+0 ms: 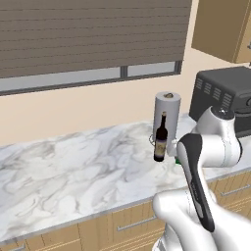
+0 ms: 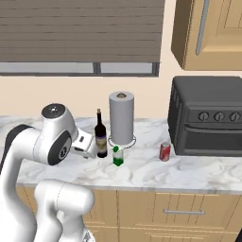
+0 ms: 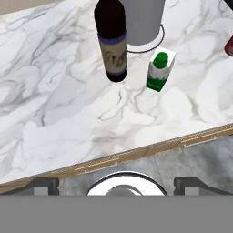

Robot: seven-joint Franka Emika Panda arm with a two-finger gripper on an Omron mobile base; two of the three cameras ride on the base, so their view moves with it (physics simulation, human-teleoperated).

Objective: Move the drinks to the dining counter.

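Observation:
A tall dark wine bottle [image 3: 113, 45] [image 2: 100, 134] [image 1: 160, 139] stands on the wall-backed marble worktop [image 2: 142, 172], just in front of a grey paper towel roll. To its right is a small green-and-white carton [image 3: 160, 70] [image 2: 117, 155]. A red soda can [image 2: 165, 151] [image 3: 230, 45] stands further right. My gripper [image 3: 117, 184] [image 2: 89, 152] hovers over the worktop's front edge, just left of the wine bottle. It is open, with its fingertips [image 3: 43, 185] wide apart and nothing between them. The dining counter is out of view.
The paper towel roll [image 2: 121, 118] on its wire stand is close behind the bottle and carton. A dark toaster oven [image 2: 208, 116] sits at the right by the can. Window blinds and a wall cabinet [image 2: 208, 33] hang above. Wood drawers run under the worktop.

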